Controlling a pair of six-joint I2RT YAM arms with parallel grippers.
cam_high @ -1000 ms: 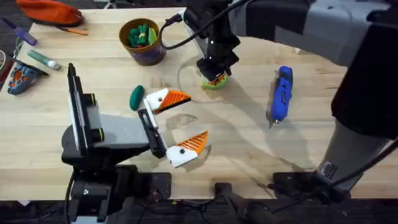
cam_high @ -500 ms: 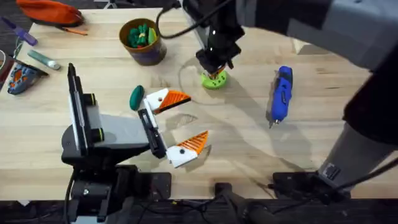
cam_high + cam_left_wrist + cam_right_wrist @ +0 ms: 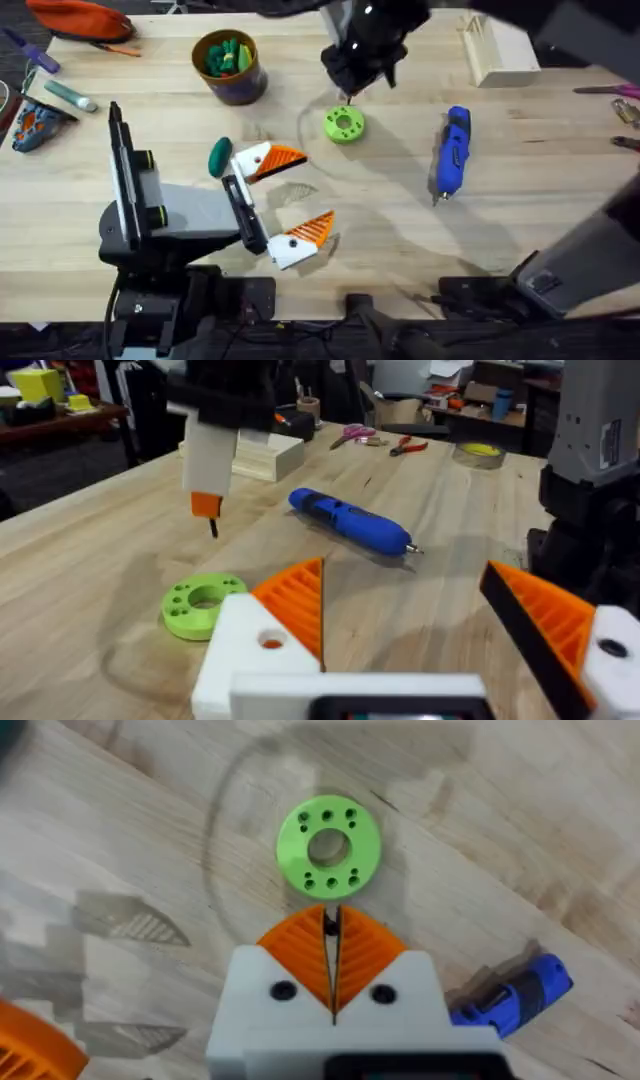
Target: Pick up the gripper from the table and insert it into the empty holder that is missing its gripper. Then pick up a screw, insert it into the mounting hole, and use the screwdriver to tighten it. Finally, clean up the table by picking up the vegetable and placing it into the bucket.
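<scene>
The right tool [image 3: 331,942] hangs above the green disc [image 3: 343,125], its orange pads pinched on a small dark screw [image 3: 213,527]. The left tool [image 3: 290,195] rests released beside the disc. The screwdriver [image 3: 452,149] lies on the surface [image 3: 400,220] beyond the disc.

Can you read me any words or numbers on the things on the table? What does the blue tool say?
There are none that can be read.
The screwdriver: blue with a dark band, no legible writing in any view.
The bucket: no label shows.
The green disc: holes, no marks.
The right gripper, shut on a small dark screw, and the open left gripper: no lettering.
Background items in the left wrist view: too blurred to read.
</scene>
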